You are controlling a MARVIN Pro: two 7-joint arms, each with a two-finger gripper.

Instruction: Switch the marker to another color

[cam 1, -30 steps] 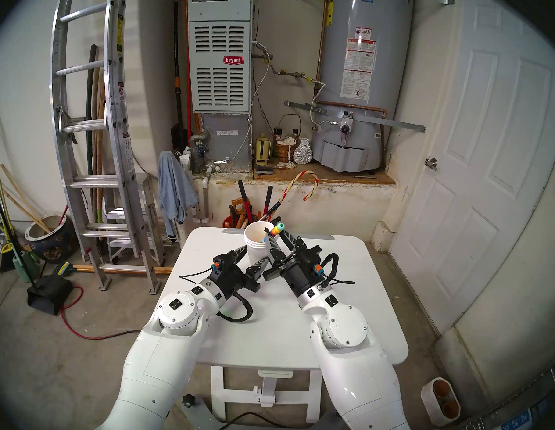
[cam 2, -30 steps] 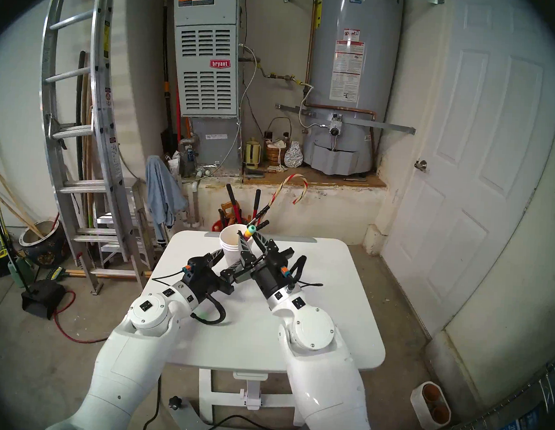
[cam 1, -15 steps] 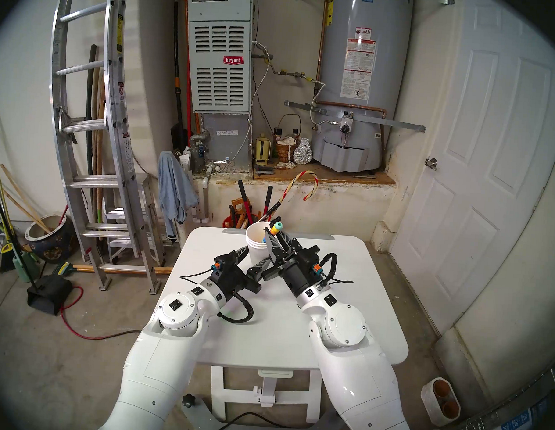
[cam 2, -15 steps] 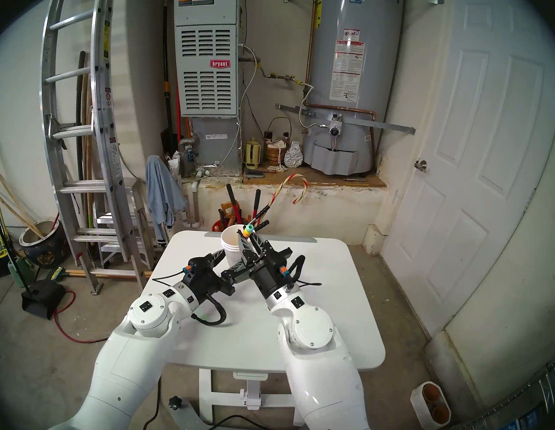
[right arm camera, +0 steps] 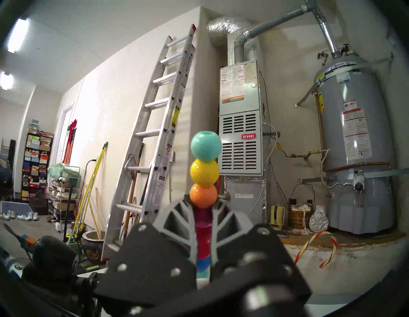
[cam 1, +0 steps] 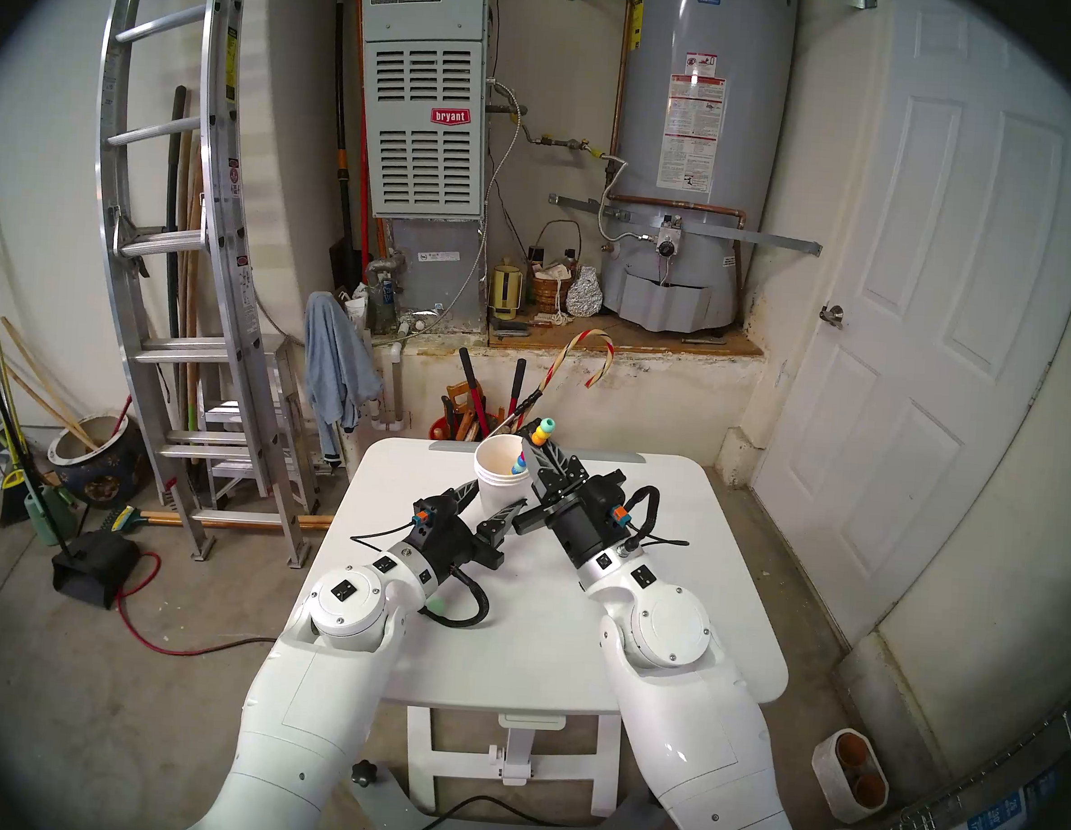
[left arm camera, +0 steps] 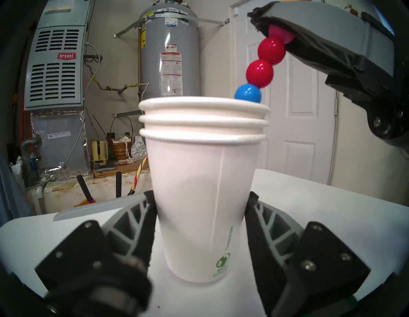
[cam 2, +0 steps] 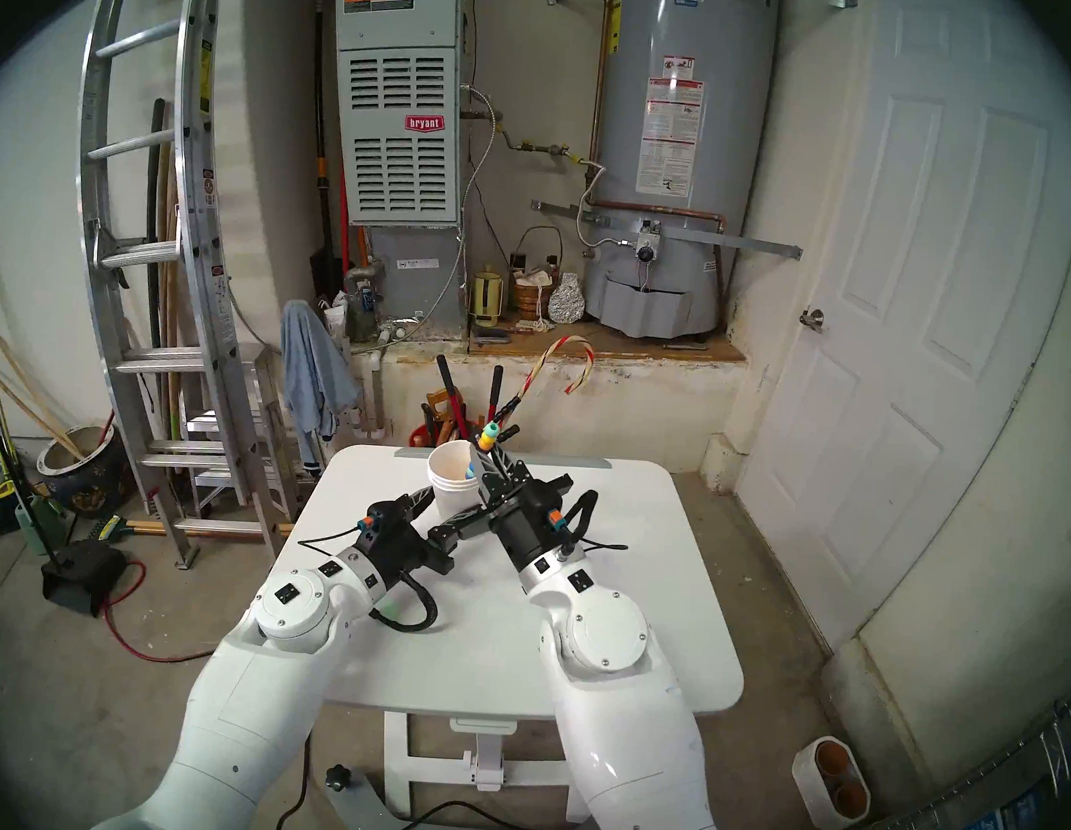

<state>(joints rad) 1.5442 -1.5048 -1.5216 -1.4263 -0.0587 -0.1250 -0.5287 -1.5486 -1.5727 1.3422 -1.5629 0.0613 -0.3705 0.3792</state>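
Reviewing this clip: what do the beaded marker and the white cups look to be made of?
The marker: likely hard plastic, since its round segments are glossy with sharp highlights. The cups: probably paper with a matte finish, shown by rolled rims, a vertical side seam and a green printed logo; any inner coating cannot be judged.

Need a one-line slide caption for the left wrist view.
Left hand steadies stacked cups; right hand holds beaded marker.
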